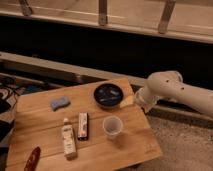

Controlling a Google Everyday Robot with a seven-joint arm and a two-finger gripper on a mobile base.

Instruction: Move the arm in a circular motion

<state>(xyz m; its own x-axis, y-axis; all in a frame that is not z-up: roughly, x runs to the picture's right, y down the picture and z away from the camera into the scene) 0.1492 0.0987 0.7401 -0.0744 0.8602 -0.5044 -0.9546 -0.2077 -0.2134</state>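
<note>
Wooden table crowded with bowl, cup, bottle; arm held beside right edge, likely for clear circling. Gripper can't be made out, jaws unknown.

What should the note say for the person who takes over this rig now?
Gripper: can't be made out; jaws unknown.
Large cream-white tubular robot arm: enters from the right, its rounded end near the light wooden table's right rear corner, beside the round black bowl.
Done: progress of the circle cannot be told.
Left: the circular motion; probably keep clear of the bowl and the clear plastic cup.
</note>
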